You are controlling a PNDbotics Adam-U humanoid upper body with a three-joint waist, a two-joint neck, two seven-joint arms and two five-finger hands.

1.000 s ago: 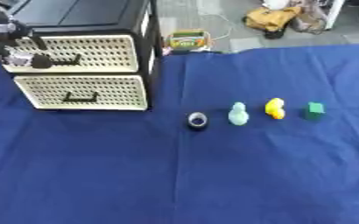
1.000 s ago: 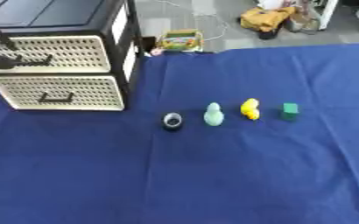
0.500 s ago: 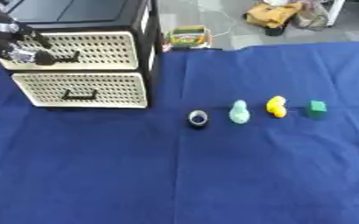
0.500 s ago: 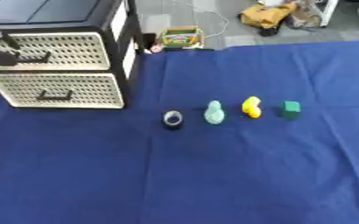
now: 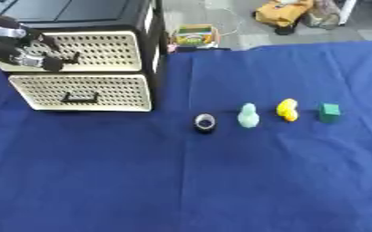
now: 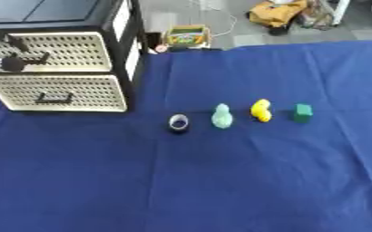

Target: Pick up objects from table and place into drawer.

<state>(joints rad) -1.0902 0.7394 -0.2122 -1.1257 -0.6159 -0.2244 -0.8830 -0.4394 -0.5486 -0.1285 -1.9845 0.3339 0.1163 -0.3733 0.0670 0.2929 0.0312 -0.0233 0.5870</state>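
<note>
Left hand (image 5: 32,55) curls at the upper drawer's handle (image 5: 66,57) on the drawer unit (image 5: 86,72); right of the unit lie a black ring (image 5: 205,123), pale bottle (image 5: 248,115), yellow duck (image 5: 287,109), green cube (image 5: 328,112)

Tablecloth (image 5: 221,181): deep blue. Drawer unit (image 5: 145,27): black shell, cream perforated drawer fronts (image 5: 86,93). Tape roll (image 5: 204,123): black. Bottle-shaped item (image 5: 248,115): pale mint green. Duck-like toy (image 5: 287,109): yellow. Cube (image 5: 329,113): green. Left hand (image 5: 26,54): black with silver.
</note>
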